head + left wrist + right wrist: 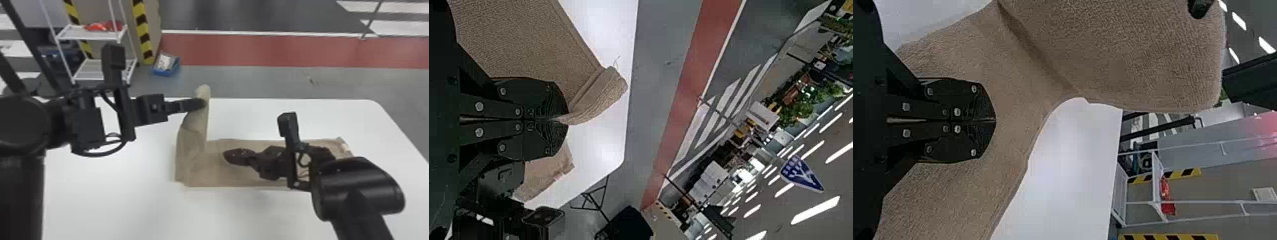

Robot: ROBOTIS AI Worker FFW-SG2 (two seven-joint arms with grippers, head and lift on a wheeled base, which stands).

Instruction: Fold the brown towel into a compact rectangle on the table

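Holding up the left end of the brown towel [214, 172] with the left gripper [201, 102], clamped on a pinch of cloth near the top. Poised low over the flat part with the right gripper [226, 155], fingers together; pressing on the cloth or just above, cannot tell which. Lying otherwise flat along the table [111, 204], in from the far edge and reaching toward the far right corner.

To fold well, by the look of things, bring the raised end over toward the table's right edge, low and even, using the closed tips lightly as a stop for the crease. Draw the right gripper clear before laying the flap down, to avoid trapping the fingers beneath. Line up near and far hems before letting go, or risk a skewed rectangle. Smooth afterwards from crease outward.

Soft, pliable and finely ribbed, like terry, with a thicker stitched hem and a stubby roll poking past the left fingertips. Bent to an L in the head view. Set against smooth white below and hard, flat black fingers with bright screws.
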